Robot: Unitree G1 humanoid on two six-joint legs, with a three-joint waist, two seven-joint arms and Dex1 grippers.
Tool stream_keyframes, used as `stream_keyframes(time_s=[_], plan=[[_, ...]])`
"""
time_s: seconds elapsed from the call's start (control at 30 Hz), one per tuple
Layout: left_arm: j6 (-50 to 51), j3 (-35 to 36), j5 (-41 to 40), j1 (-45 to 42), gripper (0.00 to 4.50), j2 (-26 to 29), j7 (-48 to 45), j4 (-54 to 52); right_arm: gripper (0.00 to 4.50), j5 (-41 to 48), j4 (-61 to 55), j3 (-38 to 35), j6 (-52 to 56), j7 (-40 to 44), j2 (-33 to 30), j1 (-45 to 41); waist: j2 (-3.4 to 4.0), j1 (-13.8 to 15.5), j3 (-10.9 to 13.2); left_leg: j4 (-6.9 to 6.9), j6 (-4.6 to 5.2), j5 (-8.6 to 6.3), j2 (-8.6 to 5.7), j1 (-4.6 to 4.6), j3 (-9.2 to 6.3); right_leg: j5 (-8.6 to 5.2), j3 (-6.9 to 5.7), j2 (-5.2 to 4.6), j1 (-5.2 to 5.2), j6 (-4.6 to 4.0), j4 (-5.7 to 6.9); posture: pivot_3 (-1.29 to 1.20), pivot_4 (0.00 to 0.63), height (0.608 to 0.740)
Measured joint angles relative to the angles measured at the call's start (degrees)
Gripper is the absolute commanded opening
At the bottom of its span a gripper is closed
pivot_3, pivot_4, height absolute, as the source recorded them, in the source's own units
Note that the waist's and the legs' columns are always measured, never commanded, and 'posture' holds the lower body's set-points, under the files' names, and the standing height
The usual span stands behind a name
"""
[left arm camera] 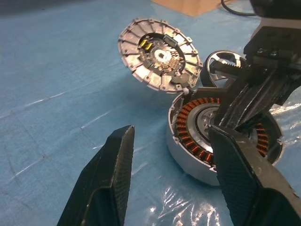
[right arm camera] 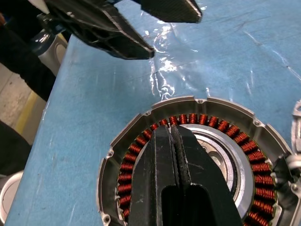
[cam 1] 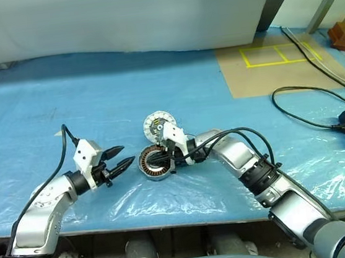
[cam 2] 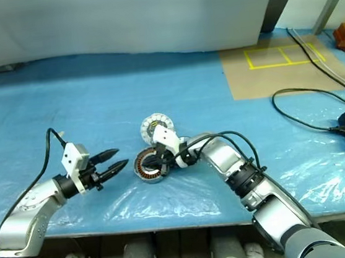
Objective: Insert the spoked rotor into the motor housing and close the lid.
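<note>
My right hand [cam 1: 163, 160], its fingers pressed together on nothing, hangs directly over the motor housing [cam 1: 154, 164], the tips above the copper windings near the silvery centre. The housing sits open-faced on the blue-covered desk [cam 1: 95, 106], so its axis runs straight up toward me. The spoked rotor [left arm camera: 225, 63] lies just behind the housing, on the far side from my left hand [cam 1: 118, 159], partly hidden by my right hand's body (I can see only an arc of dark rim and a couple of spokes in the left wrist view). The lid [cam 1: 158, 125] lies a little farther back on the desk, inner face up and close to the housing's rim.

My left hand is spread and empty, pointing at the housing from the side, near it but apart. The relation that matters, as I judge it: the rotor sits beyond the housing from my left hand but right beside my right wrist, so my right hand is the nearer one to fetch it, after opening and drawing back toward it.
</note>
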Motion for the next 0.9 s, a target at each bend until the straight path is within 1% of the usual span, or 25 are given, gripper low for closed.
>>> stream_keyframes(time_s=[0.1, 0.17, 0.23, 0.37, 0.47, 0.6, 0.77, 0.9], plan=[[-0.04, -0.15, 0.09, 0.01, 2.62, -0.10, -0.05, 0.07, 0.04, 0.67, -1.59, -0.96, 1.80, 1.71, -1.85, 0.55, 0.00, 0.54, 0.00, 0.09, 0.01, 0.00, 0.02, -0.05, -0.01, 0.00, -0.02, -0.04, 0.06, 0.00, 0.01, 0.00, 0.150, 0.740], [-0.07, -0.17, 0.16, -0.02, 2.62, -0.12, -0.13, 0.31, 0.04, 3.09, -4.14, -2.80, 5.32, 3.76, -3.59, 2.15, 0.00, 0.90, 0.00, 0.17, 0.03, 0.01, 0.02, -0.10, -0.01, 0.00, -0.01, -0.04, 0.07, 0.00, -0.02, 0.00, 0.150, 0.740], [-0.13, -0.31, 0.32, -0.44, 2.62, -0.24, -0.31, 0.99, 0.04, 5.89, -4.97, -5.07, 8.92, 4.91, -4.00, 2.73, -0.02, 0.65, 0.01, 0.17, 0.03, 0.02, 0.03, -0.15, -0.01, 0.01, -0.02, -0.02, 0.01, 0.02, -0.01, 0.00, 0.150, 0.740], [-0.67, -1.35, 0.75, -2.14, 2.62, -0.82, -0.61, 2.08, 0.04, 11.46, -6.73, -10.92, 14.30, 4.43, -1.94, 2.27, -0.02, 0.15, 0.01, 0.12, 0.02, 0.02, 0.08, -0.20, -0.01, 0.11, -0.02, 0.07, -0.16, 0.19, 0.10, 0.00, 0.150, 0.740], [-0.89, -1.72, 0.95, -2.55, 2.62, -0.97, -1.11, 2.34, 0.04, 12.85, -7.49, -12.74, 15.78, 2.65, -0.30, 1.96, -0.02, 0.00, 0.01, 0.05, 0.02, 0.02, 0.08, -0.20, -0.01, 0.11, -0.03, 0.07, -0.18, 0.18, 0.11, 0.00, 0.150, 0.740], [-1.20, -1.84, 1.28, -2.55, 2.62, -0.98, -1.32, 2.74, 0.04, 11.96, -7.72, -12.25, 15.54, 1.08, -0.08, 1.99, -0.02, 0.26, 0.01, 0.01, 0.01, 0.01, 0.06, -0.24, -0.01, 0.11, -0.05, 0.04, -0.18, 0.18, 0.03, 0.00, 0.150, 0.740], [-1.49, -2.11, 1.72, -2.50, 2.62, -1.25, -1.38, 2.87, 0.04, 4.10, -4.84, -5.40, 9.59, -0.62, -1.75, 2.39, -0.02, 0.33, 0.01, 0.02, 0.01, 0.01, 0.04, -0.25, -0.01, 0.11, -0.06, -0.01, -0.17, 0.18, 0.03, 0.00, 0.150, 0.740], [-1.62, -2.42, 1.86, -2.55, 2.62, -1.44, -1.39, 3.08, 0.04, 2.56, -4.56, -4.84, 7.82, 0.02, -2.73, 2.26, -0.03, 0.30, 0.01, 0.00, 0.01, 0.01, 0.04, -0.16, -0.01, 0.10, -0.04, 0.00, -0.11, 0.18, 0.04, 0.00, 0.150, 0.740]])
